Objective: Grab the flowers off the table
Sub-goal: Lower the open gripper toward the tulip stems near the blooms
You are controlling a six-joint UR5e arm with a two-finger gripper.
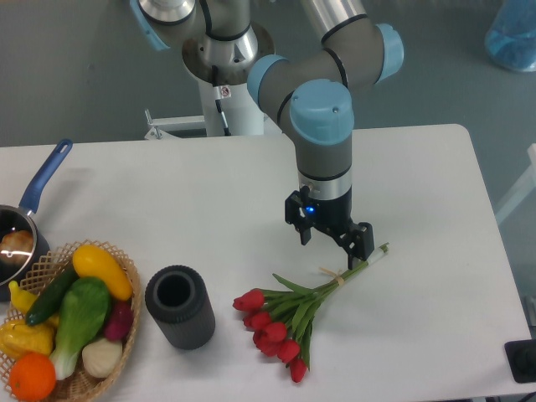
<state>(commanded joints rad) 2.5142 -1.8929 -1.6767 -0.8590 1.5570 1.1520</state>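
Wicker basket (127, 276) holds fruit and vegetables beside black cup (179, 306).

no readable text, brand or number anywhere; small white tag on robot base (224, 90), print illegible

Arm reached down from the base, wrist near vertical, gripper (336, 240) pointed roughly down, well above the table. Fingers (362, 244) were spread apart, nothing between them. Blue light lit on gripper body.
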